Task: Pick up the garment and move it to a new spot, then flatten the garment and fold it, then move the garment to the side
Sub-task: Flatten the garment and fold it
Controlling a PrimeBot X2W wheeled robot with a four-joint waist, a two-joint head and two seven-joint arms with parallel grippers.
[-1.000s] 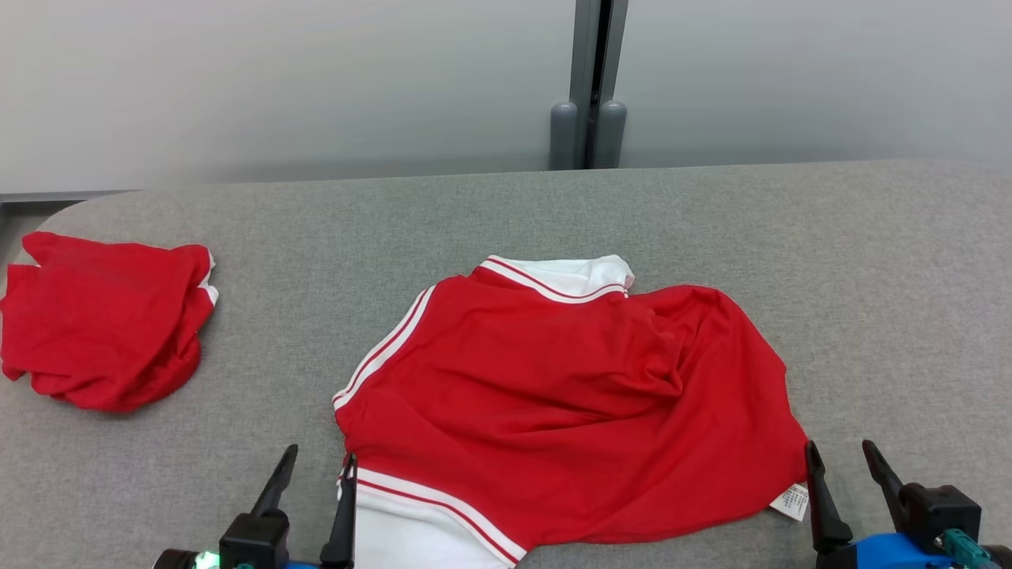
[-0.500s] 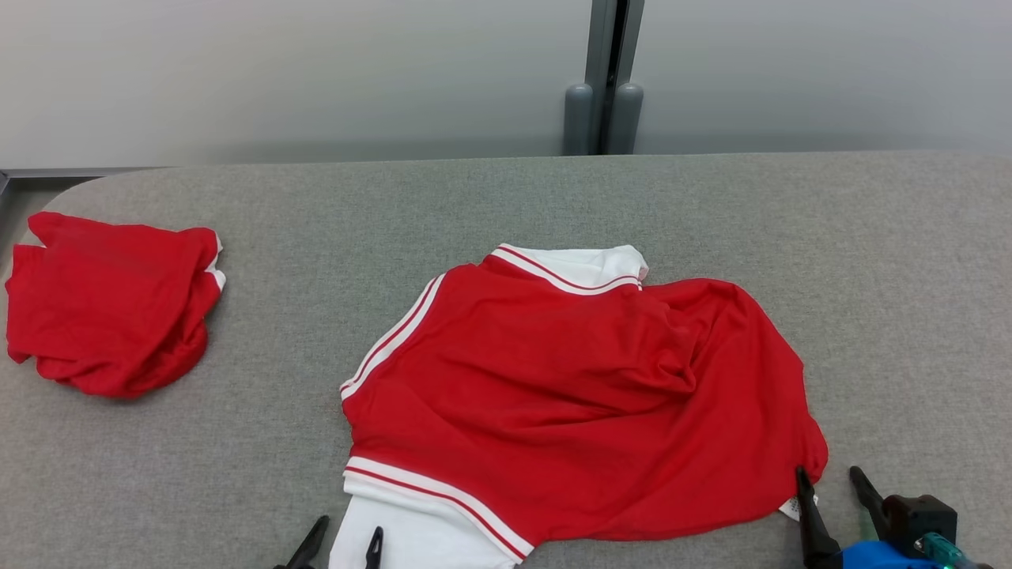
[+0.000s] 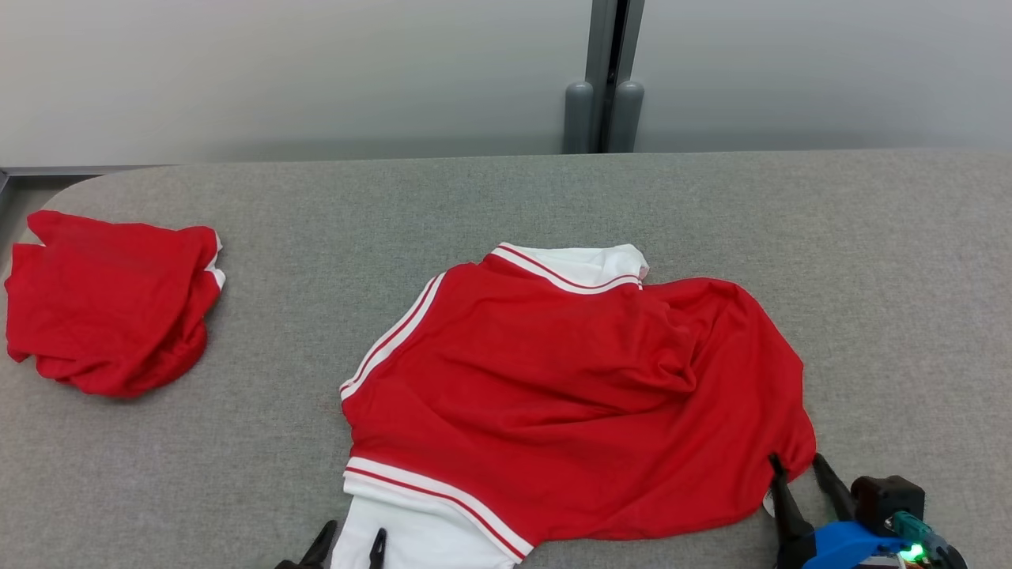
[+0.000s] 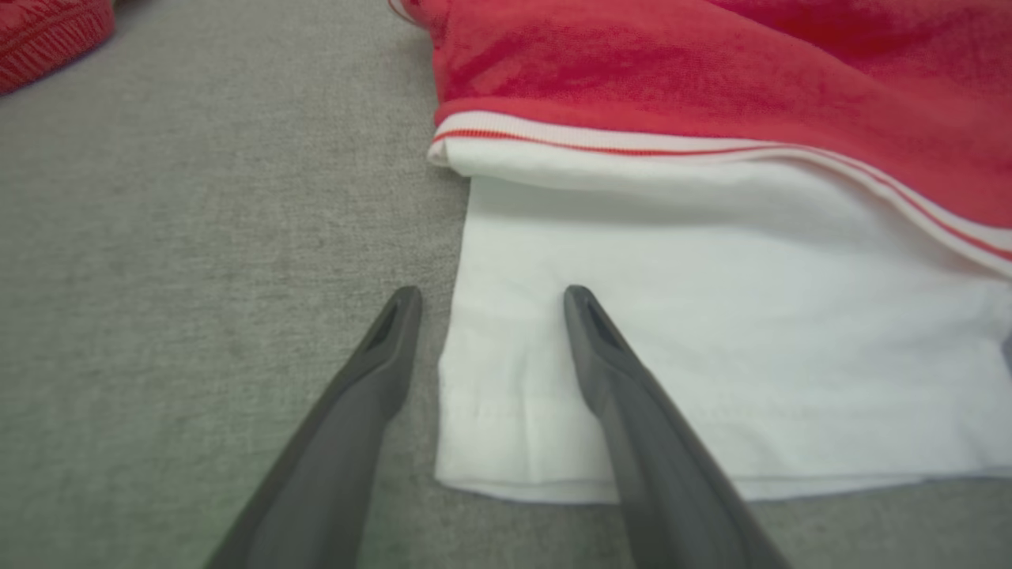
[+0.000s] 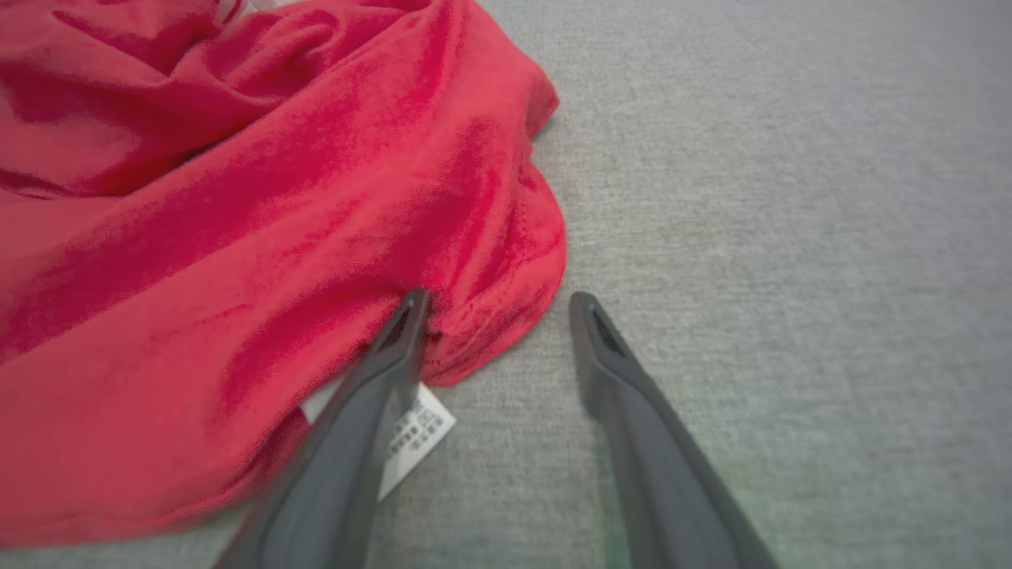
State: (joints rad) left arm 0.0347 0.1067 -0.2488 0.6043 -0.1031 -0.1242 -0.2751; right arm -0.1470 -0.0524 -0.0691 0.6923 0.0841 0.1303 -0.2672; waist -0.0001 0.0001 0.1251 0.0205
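Fingers of left gripper spread wide, clamped on nothing; astride the side edge of the white panel of the garment, one finger over cloth, one over bare table. Same at right gripper: wide apart and empty, inner finger touching the red hem, outer one over bare surface.

Garment at centre of head view: red with white striped trim, rumpled, folds bunched toward right of frame, near edge at bottom of frame between both grippers.

Progress, as judged: under way, at the spreading out. Already lifted and relocated, not yet flattened, not folded, not set aside. Next likely: close on both near corners.

View differences: care label under inner finger plain in right wrist view, barely a sliver in head view. Second red bundle at left of frame and grey post at top clear in head view; bundle just a corner at upper left in left wrist view.
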